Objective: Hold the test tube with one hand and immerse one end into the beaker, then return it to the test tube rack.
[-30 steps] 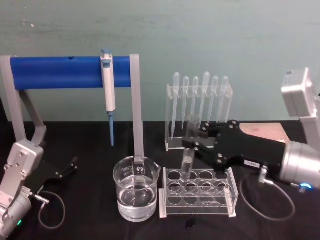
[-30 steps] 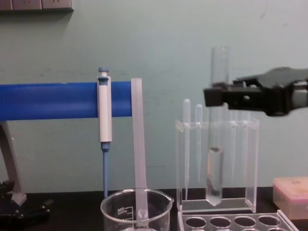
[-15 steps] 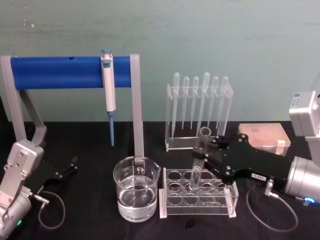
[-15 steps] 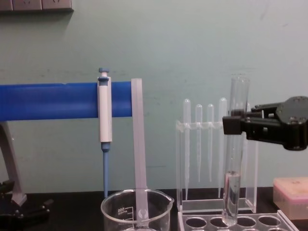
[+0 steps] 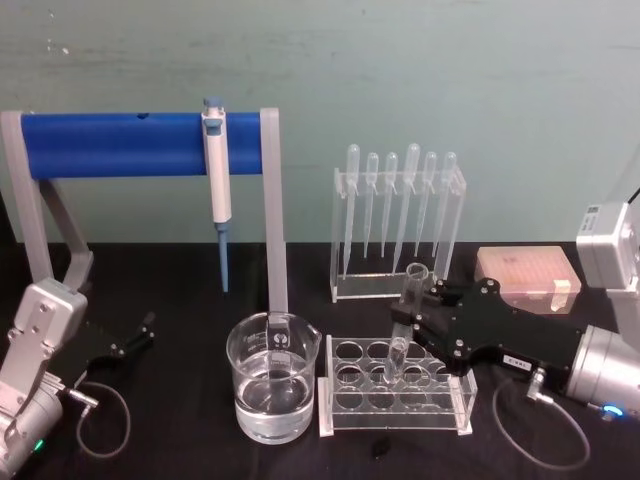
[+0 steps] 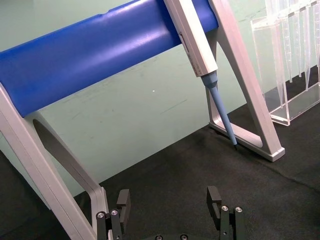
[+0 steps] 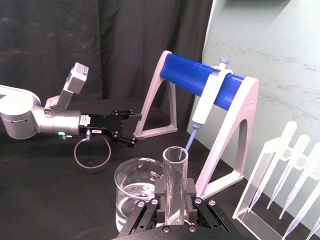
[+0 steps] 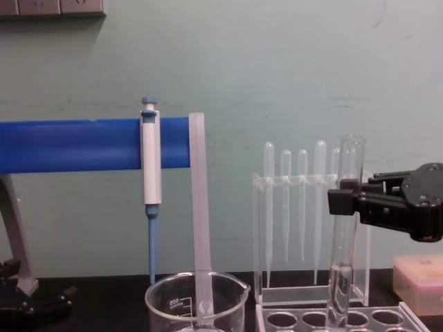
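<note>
My right gripper (image 5: 414,322) is shut on the test tube (image 5: 405,318), a clear glass tube that leans slightly. Its lower end is just above the holes of the white rack (image 5: 460,415). In the chest view the test tube (image 8: 343,228) stands almost upright in the right gripper (image 8: 344,202), its tip at the level of the rack's (image 8: 270,321) top. The right wrist view has the tube's rim (image 7: 175,156) above the black fingers (image 7: 160,199). The beaker (image 5: 272,388), with water in it, stands left of the rack. My left gripper (image 6: 169,210) is parked open at the far left, also seen as left gripper (image 5: 135,337).
Behind the beaker a blue-and-white pipettor (image 5: 217,195) hangs on a blue bar stand (image 5: 110,143). A clear holder with several plastic pipettes (image 5: 398,215) is behind the rack. A pink box (image 5: 527,272) sits at the back right. Cables (image 5: 535,425) lie on the black table.
My right gripper has come down and drawn back to the right with the test tube. The tube's lower end has come down closer to the rack holes. The left arm has not moved.
</note>
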